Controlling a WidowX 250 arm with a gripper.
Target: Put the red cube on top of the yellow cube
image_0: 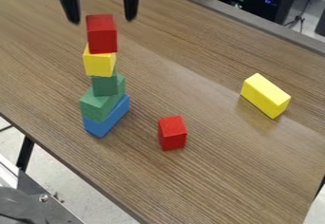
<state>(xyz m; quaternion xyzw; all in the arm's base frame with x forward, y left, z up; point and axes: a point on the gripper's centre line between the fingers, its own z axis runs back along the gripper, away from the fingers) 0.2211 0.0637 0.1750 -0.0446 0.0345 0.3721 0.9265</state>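
Uppermost, one black gripper (102,19) hangs above the stack, fingers spread. Beneath: one red cube (102,34), resting on one yellow cube (100,63); then small green block (105,86), larger green block (97,106), blue block (107,122). Apart, on wooden table (222,171): one red block (172,134), one yellow block (264,96).

Stack at left on wood table (222,171): blue block (107,122), green blocks (101,102), yellow cube (100,64), red cube (102,34) on top, open gripper (100,19) above, loose red block (172,133) near center, yellow block (265,96) right

the gripper (102,20) is cut off by the top edge.
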